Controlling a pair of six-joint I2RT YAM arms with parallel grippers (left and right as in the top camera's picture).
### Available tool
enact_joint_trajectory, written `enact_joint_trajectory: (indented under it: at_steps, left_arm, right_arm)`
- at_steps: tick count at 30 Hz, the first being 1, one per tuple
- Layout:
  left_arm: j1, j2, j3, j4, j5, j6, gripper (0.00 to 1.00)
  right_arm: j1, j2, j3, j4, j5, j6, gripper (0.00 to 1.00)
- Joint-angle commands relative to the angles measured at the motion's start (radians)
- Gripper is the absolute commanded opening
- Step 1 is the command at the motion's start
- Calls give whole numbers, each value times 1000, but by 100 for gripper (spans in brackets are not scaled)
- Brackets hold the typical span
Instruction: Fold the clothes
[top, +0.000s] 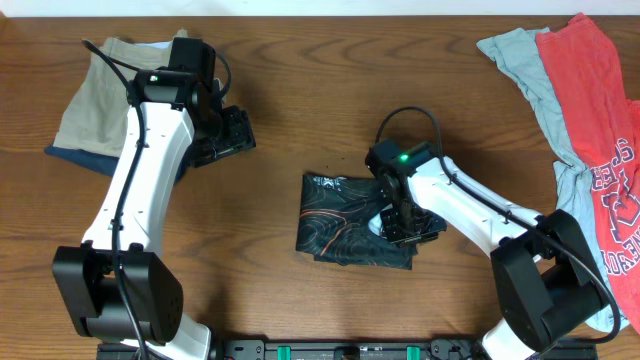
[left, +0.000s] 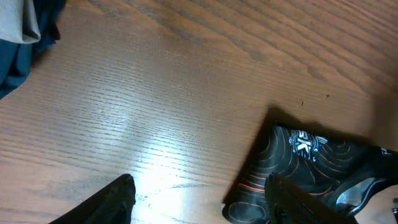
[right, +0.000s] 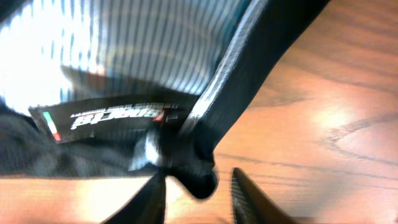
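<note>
Top left on the wooden tabletop (top: 320, 90), khaki shorts (top: 95, 90) sit piled over a navy garment (top: 80, 158) — and far right, a red T-shirt (top: 600, 150) sprawls overlapping a grey T-shirt (top: 520, 55) at the edge.

One black jersey (top: 340, 225), two T-shirts (top: 590, 110), one khaki shorts (top: 95, 95), one navy garment (top: 72, 159).

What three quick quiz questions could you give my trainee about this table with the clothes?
1. True or false: the left gripper is holding the black jersey.
2. Which gripper is over the jersey? A) left gripper B) right gripper
3. Fill in: the khaki shorts lie on the robot's ____ side.
Key: 1 false, it is open and empty; 2 B; 3 left.
</note>
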Motion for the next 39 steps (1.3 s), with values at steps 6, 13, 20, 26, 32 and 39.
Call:
enact_joint_trajectory:
  at_steps: [6,13,20,26,32,39]
  left_arm:
    - [1,0,-5,-10,-2,-13,69]
    - [-8,0,-41,-22,29,22,83]
    - [-58,1,-218,109,198,175,93]
    - [-119,2,-374,294,323,290,99]
    - [-190,6,-491,476,330,326,98]
    - [-266,85,-525,588,367,325,98]
  right_arm:
    - [-15,7,-2,-6,59,67,17]
    - [-63,-4,41,4,59,96,15]
    - [-169,-70,103,5,58,81,24]
    - [-183,-82,120,20,55,69,33]
    - [-183,-82,120,19,55,68,36]
    - [-181,-82,120,19,55,58,36]
